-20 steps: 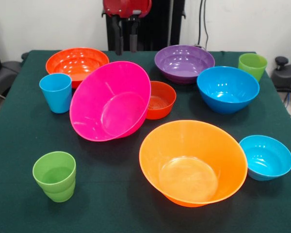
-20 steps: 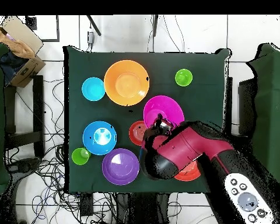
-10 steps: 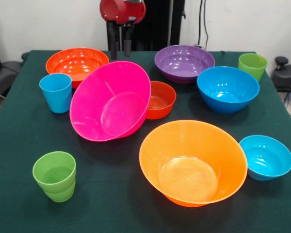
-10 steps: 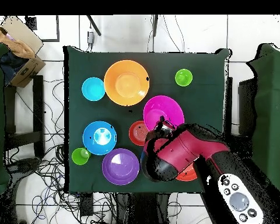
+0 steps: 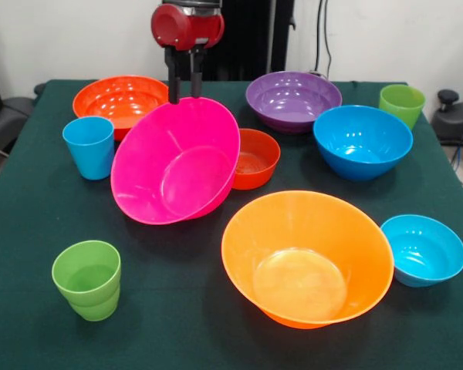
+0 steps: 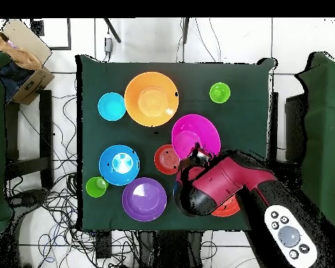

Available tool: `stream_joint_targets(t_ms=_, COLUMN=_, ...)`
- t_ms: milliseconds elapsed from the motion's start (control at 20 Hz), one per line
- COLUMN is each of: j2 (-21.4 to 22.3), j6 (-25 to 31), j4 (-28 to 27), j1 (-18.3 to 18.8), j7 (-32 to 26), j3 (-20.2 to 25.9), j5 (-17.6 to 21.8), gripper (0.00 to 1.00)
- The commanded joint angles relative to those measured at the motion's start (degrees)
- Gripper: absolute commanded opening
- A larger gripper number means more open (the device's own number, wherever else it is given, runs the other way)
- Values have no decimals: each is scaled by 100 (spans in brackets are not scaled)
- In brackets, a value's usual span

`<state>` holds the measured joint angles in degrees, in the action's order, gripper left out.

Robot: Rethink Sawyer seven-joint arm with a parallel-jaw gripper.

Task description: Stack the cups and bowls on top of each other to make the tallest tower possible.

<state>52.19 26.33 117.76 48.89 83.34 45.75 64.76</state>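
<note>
Dark green cloth covers the table (image 5: 31,231), with a pale wall behind and loose cables on the floor round it in the overhead view. My gripper (image 5: 182,96) hangs at the far side of the table, its two black fingers (image 5: 172,77) pointing down with a narrow gap between them and nothing held. The large glossy pink plastic bowl (image 5: 176,162) lies directly under them, tilted with its mouth toward the front camera and leaning on the small red-orange plastic bowl (image 5: 255,158); its raised far rim sits right below my fingertips, so I judge the coming move is a straight drop onto that rim.

Counting bowls, seven:
- that pink one and its small red-orange neighbour
- large orange bowl (image 5: 309,258)
- medium red-orange bowl (image 5: 122,100)
- purple bowl (image 5: 293,100)
- blue bowl (image 5: 363,141)
- small blue bowl (image 5: 423,249)

Counting cups, three:
- sky-blue tapered tumbler (image 5: 89,146)
- lime-green tumbler (image 5: 87,279) near the front
- lime-green tumbler (image 5: 401,104) at the far corner

No tower stands yet.
</note>
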Motion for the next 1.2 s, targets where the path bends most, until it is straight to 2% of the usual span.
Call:
stream_joint_targets(t_ms=50, j2=-792, j6=-217, j4=-287, j1=-45, j7=20, j3=-246, j5=80, gripper=100)
stream_joint_targets(t_ms=250, j2=-757, j6=-201, j4=-264, j1=-36, j7=28, j3=-232, j5=81, gripper=100)
stream_joint_targets(t_ms=600, j2=-845, j6=-327, j4=-342, j1=-340, j7=421, j3=-477, j5=339, gripper=100)
stream_joint_targets(t_ms=950, j2=-311, j6=185, j4=-114, j1=-40, j7=-271, j3=-18, j5=-521, gripper=100)
stream_joint_targets(t_ms=1200, j2=-145, j6=226, j4=-59, j1=45, j7=-460, j3=-2, j5=-689, gripper=100)
